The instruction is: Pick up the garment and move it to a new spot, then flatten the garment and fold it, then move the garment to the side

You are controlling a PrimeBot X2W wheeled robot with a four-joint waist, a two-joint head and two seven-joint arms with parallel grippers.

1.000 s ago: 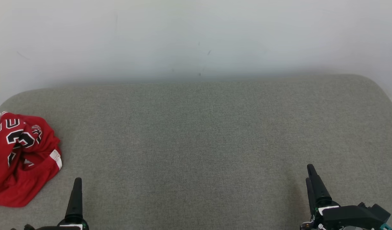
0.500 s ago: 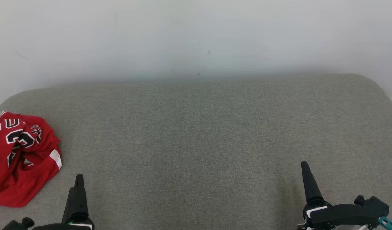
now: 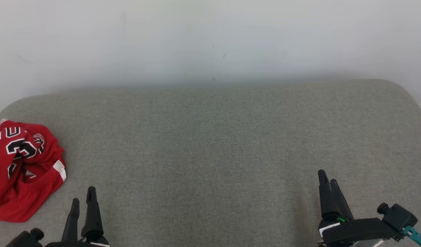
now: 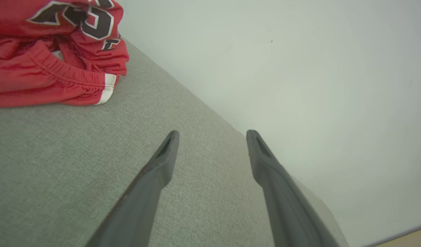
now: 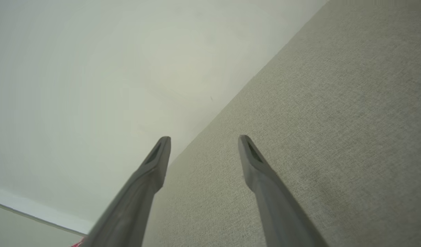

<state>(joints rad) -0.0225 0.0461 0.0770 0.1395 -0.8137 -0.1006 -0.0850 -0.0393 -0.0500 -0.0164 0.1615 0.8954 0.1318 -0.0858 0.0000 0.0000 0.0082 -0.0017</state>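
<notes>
A crumpled red jersey [image 3: 21, 168] with black-and-white numbers and white trim lies at the far left edge of the grey cushioned surface [image 3: 210, 144]. The left wrist view has the same jersey [image 4: 52, 58] at its upper left. My left gripper [image 3: 82, 195] stands open near the front edge, just right of the jersey and apart from it, with nothing between its fingers [image 4: 162, 161]. At the front right my right gripper [image 3: 326, 176] is open and empty too, its fingers [image 5: 255, 164] held over bare fabric.
A plain white wall [image 3: 210, 41] rises directly behind the cushion's far edge. The cushion's corners are rounded, and a strip of floor [image 5: 21, 226] shows past its end in the right wrist view.
Both grippers have rolled at the wrist, so two separate fingers now show on each where one showed before. The jersey has not moved.
</notes>
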